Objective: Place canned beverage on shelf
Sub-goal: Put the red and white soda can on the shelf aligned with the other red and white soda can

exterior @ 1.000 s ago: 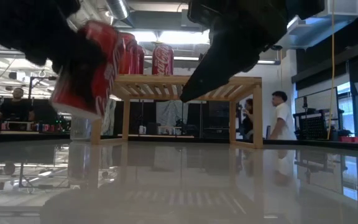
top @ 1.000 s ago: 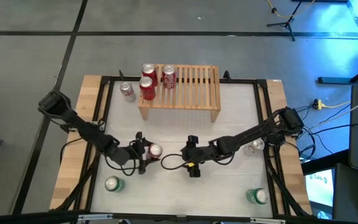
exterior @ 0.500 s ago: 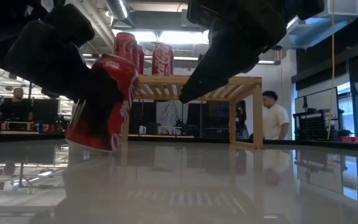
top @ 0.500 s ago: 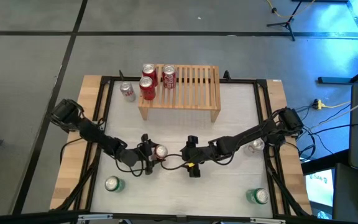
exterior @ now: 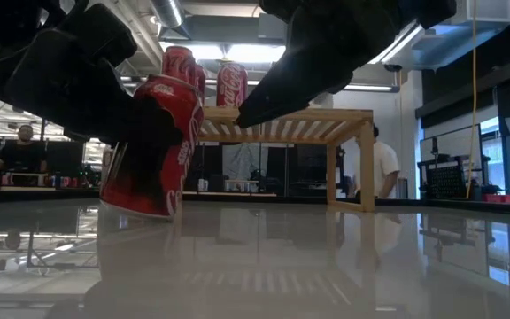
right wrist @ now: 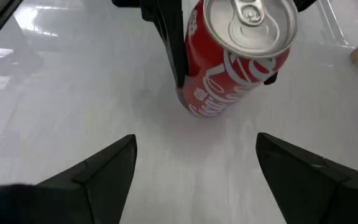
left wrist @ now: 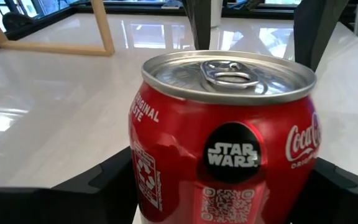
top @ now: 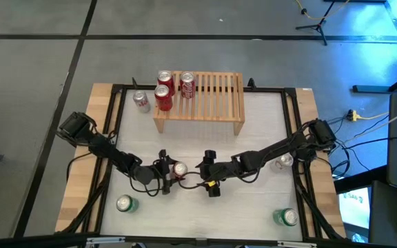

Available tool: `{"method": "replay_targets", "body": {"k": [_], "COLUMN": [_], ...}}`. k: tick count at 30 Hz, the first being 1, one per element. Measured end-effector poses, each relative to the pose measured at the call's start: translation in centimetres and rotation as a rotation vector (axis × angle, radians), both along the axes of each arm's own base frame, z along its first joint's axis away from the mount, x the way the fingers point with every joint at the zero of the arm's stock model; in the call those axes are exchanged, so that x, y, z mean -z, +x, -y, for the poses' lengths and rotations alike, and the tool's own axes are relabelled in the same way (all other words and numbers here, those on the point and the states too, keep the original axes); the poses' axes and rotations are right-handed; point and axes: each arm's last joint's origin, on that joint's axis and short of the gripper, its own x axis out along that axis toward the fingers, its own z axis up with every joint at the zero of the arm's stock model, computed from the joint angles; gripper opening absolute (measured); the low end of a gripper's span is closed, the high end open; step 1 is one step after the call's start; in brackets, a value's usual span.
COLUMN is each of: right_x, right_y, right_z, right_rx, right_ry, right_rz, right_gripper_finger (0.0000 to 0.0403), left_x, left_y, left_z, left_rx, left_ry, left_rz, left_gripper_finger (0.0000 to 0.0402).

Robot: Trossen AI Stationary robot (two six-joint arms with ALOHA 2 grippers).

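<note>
Nudged closer, right pincer point(top: 200, 166) gapes wide beside the tilted red can point(top: 178, 169) that left pincer point(top: 165, 172) clenches.

Grey tiled floor point(top: 205, 17); ceiling strip lights point(exterior: 171, 13); dark workshop.

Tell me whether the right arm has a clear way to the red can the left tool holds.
Probably yes: the right tool sits open, facing the red can, bare table between; the left tool grips its sides.
</note>
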Motion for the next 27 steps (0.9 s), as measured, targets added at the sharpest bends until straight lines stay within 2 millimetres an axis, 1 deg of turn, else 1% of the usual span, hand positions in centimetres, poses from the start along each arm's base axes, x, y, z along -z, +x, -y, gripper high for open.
{"method": "replay_targets", "body": {"k": [6, 16, 24, 27], "right_x": [0.01, 0.03, -0.01, 0.01], "right_y": [-0.01, -0.02, 0.01, -0.01], "right_z": [0.01, -0.02, -0.03, -0.03], "right_rx": [0.000, -0.009, -0.008, -0.009], "right_ry": [0.000, 0.007, 0.009, 0.008], "right_rz": [-0.001, -0.006, -0.001, -0.003], "right_gripper_finger": [0.0326, 0.0326, 0.0326, 0.0326], "left_x": [0.13, 0.37, 0.32, 0.18], "left_y": [-0.04, -0.12, -0.12, -0.15], "left_z": [0.04, -0.12, -0.19, -0.15], "left_rx": [0.021, 0.003, -0.017, -0.015], "left_ry": [-0.002, 0.017, 0.024, 0.022], "left_rz": [-0.014, -0.033, -0.026, -0.022], "left_gripper_finger": [0.0324, 0.0340, 0.0390, 0.0398]}}
